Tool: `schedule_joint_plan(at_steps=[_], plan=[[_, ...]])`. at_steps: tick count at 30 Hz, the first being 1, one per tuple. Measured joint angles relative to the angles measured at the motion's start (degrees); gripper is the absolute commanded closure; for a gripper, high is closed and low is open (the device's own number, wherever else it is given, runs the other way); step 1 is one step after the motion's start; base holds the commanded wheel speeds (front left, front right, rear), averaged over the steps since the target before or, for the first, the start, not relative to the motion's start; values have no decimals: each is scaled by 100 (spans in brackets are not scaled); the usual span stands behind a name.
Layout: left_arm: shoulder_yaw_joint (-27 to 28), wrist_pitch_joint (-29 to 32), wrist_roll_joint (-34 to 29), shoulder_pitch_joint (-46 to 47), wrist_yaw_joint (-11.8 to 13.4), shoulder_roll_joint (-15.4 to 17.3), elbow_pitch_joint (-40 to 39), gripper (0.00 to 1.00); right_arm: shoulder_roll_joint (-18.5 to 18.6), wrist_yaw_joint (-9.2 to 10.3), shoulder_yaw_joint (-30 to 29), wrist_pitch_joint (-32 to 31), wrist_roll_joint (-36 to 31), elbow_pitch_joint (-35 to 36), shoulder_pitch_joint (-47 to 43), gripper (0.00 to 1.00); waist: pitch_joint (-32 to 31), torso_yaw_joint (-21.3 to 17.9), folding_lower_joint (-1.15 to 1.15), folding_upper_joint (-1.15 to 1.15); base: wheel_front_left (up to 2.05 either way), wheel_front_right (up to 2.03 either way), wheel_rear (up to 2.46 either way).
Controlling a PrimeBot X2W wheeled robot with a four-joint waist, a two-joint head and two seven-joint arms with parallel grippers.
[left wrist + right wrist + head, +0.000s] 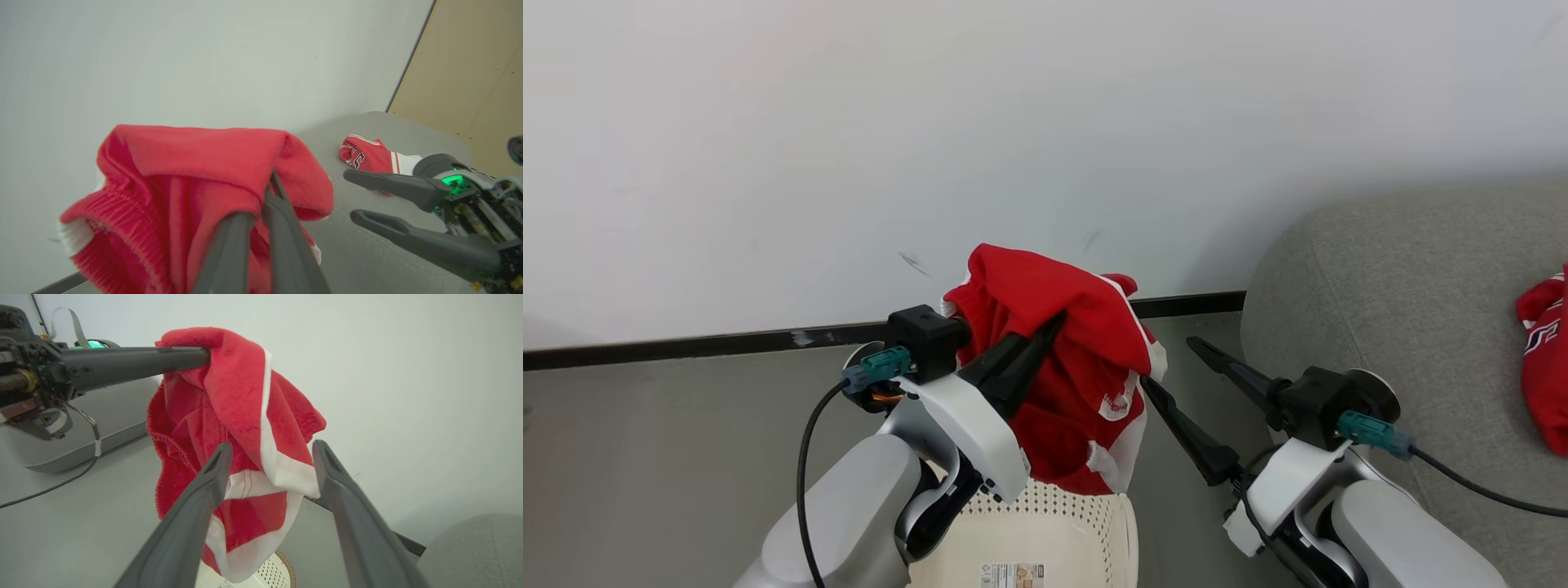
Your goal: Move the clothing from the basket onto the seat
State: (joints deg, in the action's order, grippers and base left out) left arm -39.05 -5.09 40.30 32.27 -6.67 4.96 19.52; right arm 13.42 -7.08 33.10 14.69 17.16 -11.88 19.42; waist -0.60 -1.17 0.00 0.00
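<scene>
Left hand (pixel 1055 320) is clamped shut on a fold of a red garment (pixel 1029 282). Its two dark fingers are pressed together with the cloth draped over their tips, so the piece hangs in a loose bunch, white trim dangling below the hand. Directly beneath the hand sits the basket (pixel 1094 523), its perforated cream wall and label showing under the hem. The garment looks clear of the rim, and what else lies inside is hidden. I judge the step in hand to be the handover to the right hand: the garment is out of the basket and raised, not yet over the sofa (pixel 1372 278), which lies to the right of the holding hand, beyond the other arm. A second red garment (pixel 1545 359) lies on that sofa, farther right. Right hand (pixel 1166 359) hovers just right of the hanging cloth with its fingers spread wide, holding nothing; whether a fingertip brushes the cloth I cannot tell. The next move probably calls for closing the right fingers on the cloth, hem kept above the basket rim, and letting go with the left hand only then. Its forearm rises from below and angles up and right, fingers pointing toward the wall (pixel 1013 122); the right forearm mirrors it, fingers aimed up and left.
</scene>
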Motion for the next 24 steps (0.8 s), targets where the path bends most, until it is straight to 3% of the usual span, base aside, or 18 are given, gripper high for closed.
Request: schedule_joint_plan(at_steps=[24], plan=[[-639,360,-59,-11,48,-168,-269,100,88,0,1199,0,530,-825,622,0,-10,764,0,0,0,0,0]])
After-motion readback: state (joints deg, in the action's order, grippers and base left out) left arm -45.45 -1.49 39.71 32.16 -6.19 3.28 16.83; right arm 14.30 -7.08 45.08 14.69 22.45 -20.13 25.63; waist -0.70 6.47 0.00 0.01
